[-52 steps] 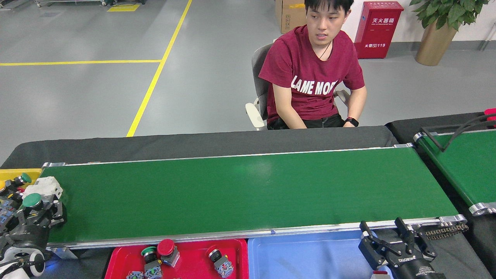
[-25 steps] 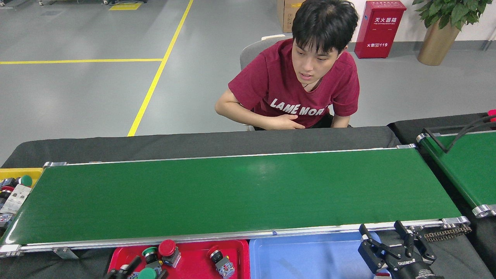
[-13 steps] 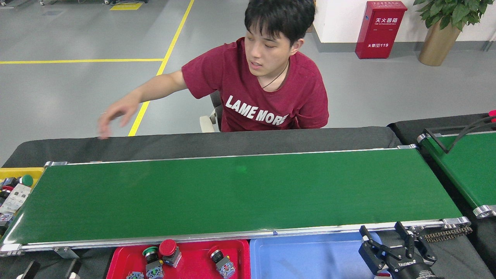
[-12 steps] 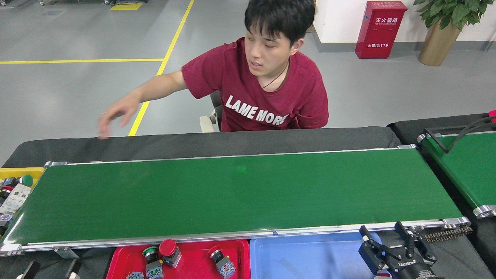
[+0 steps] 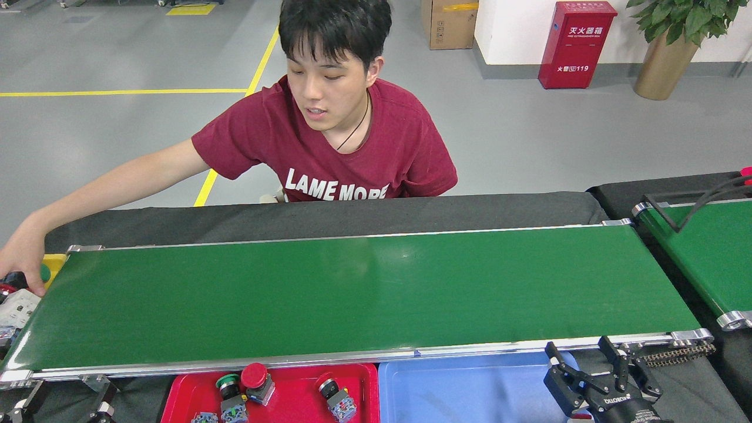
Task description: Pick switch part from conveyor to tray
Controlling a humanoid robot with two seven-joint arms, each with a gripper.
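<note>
The conveyor [image 5: 364,294] is a long green belt in a silver frame, and no switch part lies on it. Just below its near edge sits the red tray [image 5: 288,382], holding a green-capped switch part [image 5: 227,385], a red-capped one [image 5: 254,376] and a third one [image 5: 336,400]. Only the fingertips of my left gripper [image 5: 64,405] show at the bottom left corner; they stand apart with nothing between them. At the bottom right, beside the blue tray [image 5: 470,388], my right gripper [image 5: 584,359] is open and holds nothing.
A person in a red shirt [image 5: 329,153] leans over the far side, with a hand [image 5: 20,264] down in the yellow bin [image 5: 54,263] of loose parts at the belt's left end. A second green belt [image 5: 705,252] stands at the right.
The person has leaned left and dropped a hand into the yellow bin. My left gripper went from the belt's left end to the bottom left corner. The right gripper has stayed put.
</note>
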